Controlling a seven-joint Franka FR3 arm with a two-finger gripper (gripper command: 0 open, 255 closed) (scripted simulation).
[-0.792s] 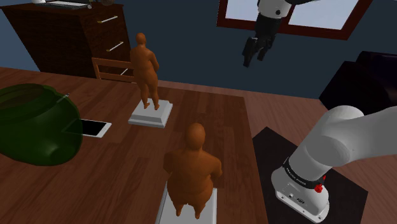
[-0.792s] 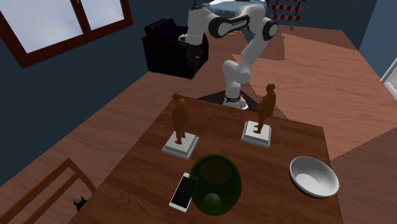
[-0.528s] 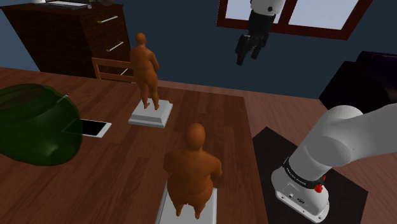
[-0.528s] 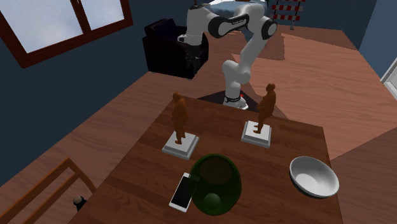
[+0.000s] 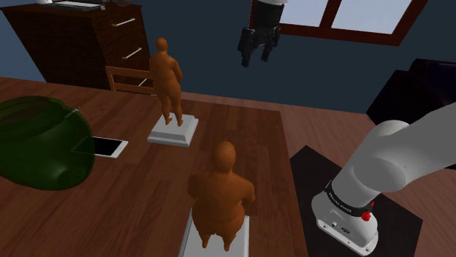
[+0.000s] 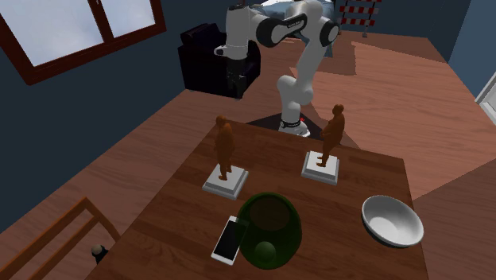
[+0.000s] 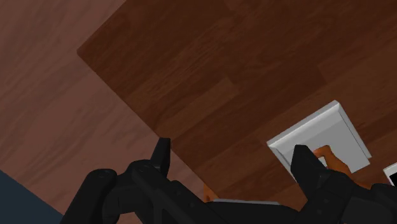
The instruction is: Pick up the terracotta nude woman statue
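Black gripper (image 5: 257, 57), fingers apart & empty, hung high up, well apart from matte orange-brown, rounded nude statue (image 5: 168, 77) standing upright on white square plinth on wood-grain table (image 5: 131, 212), lower toward shoulder view's left; 2nd identical statue (image 5: 221, 193) stood nearer stand.

Walls (image 5: 212, 44): dark blue
Floor (image 6: 135, 151): reddish wood planks
Window (image 6: 71, 28): red-brown frame, daylight
Furniture: dark wooden dresser (image 5: 73, 44), black armchair (image 6: 199, 57)
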